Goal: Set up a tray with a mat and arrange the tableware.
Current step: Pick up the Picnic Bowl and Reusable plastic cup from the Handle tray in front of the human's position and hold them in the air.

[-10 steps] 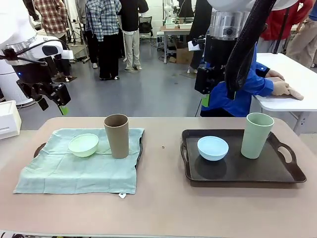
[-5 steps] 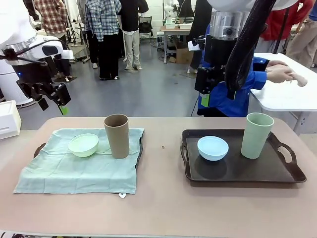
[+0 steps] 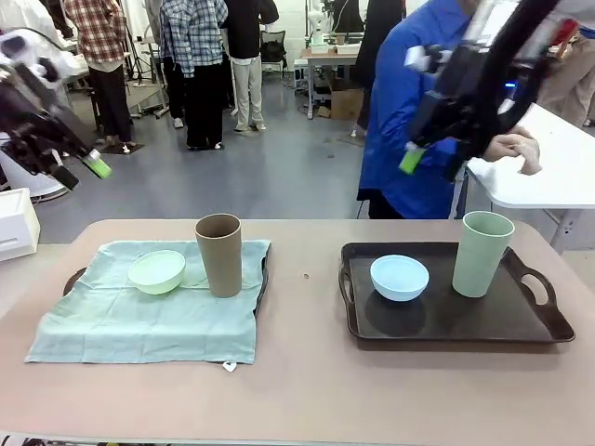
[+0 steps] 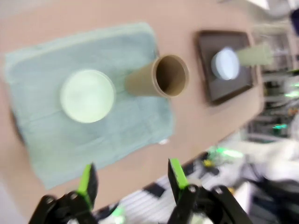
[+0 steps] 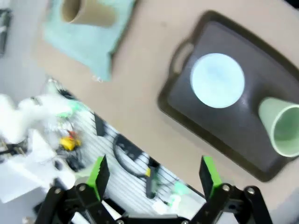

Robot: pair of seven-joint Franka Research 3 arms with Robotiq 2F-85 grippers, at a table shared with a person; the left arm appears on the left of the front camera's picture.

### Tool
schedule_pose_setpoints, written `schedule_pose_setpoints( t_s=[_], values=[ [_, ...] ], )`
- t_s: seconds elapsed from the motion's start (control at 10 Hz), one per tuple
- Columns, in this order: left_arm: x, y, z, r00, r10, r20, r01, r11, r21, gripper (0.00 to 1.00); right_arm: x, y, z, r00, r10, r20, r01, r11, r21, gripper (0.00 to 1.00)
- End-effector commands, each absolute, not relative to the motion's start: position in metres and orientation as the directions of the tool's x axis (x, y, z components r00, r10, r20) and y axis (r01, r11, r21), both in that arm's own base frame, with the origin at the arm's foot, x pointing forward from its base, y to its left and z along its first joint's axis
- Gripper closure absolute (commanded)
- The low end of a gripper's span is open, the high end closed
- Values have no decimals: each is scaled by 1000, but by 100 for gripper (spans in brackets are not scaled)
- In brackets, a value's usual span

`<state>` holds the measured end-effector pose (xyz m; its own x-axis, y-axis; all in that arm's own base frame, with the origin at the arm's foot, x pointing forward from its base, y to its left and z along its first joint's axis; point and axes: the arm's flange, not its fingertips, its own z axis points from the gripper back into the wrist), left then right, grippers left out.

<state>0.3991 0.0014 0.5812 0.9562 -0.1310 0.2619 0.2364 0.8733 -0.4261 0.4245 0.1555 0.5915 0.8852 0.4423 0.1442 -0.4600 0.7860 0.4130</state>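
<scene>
Front view; table read as a clock face, 12 at the person's side.

- Left gripper (image 4: pixel 130 168): raised clear of the beige table (image 3: pixel 307 381) at about 10 o'clock. Green-padded fingers stand apart, nothing between them.
- Right gripper (image 5: pixel 153 164): high at about 1 o'clock, jaws spread wide, nothing held.
- Pale green cloth mat (image 3: pixel 139 325): flat at 9 o'clock. Dark handles (image 3: pixel 73 279) poke out at its sides; probably a tray underneath, mostly hidden.
- Tall brown handleless cup (image 3: pixel 219 255): upright on the mat, with the pale mint green round bowl (image 3: pixel 156 271) just beside it at its 9 o'clock.
- Dark rectangular plastic tray (image 3: pixel 483 318): at 3 o'clock, bare of cloth. Light blue round bowl (image 3: pixel 400 277) sits inside, with the tall pale green handleless cup (image 3: pixel 482 253) upright at its 3 o'clock, apart.
- Person in a blue jacket (image 3: pixel 400 102): at 1 o'clock beyond the table, hand (image 3: pixel 517 149) on a white side table (image 3: pixel 558 177).
</scene>
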Motion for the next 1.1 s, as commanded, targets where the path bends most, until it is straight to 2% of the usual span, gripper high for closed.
schedule_pose_setpoints(
  t_s=[0.0,0.2,0.4,0.6,0.8,1.0],
  values=[
    [401,34,580,973,-59,222,200,692,-693,21,398,93,559,891,344,297,-448,554,701,0],
    [393,64,573,975,-23,220,202,502,-841,21,377,41,532,905,168,391,-426,341,838,0],
    [375,90,560,982,86,169,131,336,-933,21,346,7,506,902,32,430,-427,197,882,0],
    [357,118,540,984,154,87,46,253,-966,21,322,-12,478,919,-53,391,-377,175,910,0],
    [343,127,530,982,188,-4,-56,273,-960,21,309,-29,471,925,-103,367,-342,199,918,0],
    [338,117,525,980,199,-19,-72,267,-961,21,304,-37,472,933,-112,341,-307,245,920,0]
  ],
)
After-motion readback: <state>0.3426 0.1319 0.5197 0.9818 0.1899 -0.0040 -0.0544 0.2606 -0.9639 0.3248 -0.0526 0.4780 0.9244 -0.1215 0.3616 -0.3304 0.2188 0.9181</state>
